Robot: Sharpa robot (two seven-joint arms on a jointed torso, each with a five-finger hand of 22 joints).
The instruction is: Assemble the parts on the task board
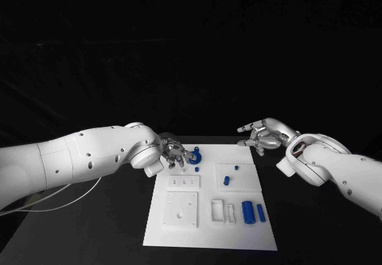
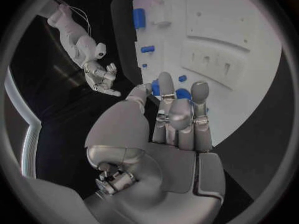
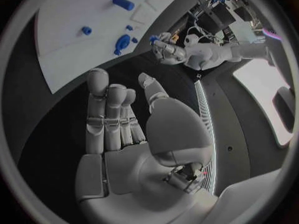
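Left hand (image 1: pixel 176 155) pinches a small blue part (image 1: pixel 194 157) over the board's (image 1: pixel 239 234) far corner; loose grip could drop it. Right hand (image 1: pixel 265 135) hovers open, empty, beside the board.

Parts (image 1: pixel 248 211) lie on the task board (image 1: pixel 208 240) between both arms.

Robotics lab: black-draped table (image 1: pixel 104 232), white task board (image 1: pixel 211 232).
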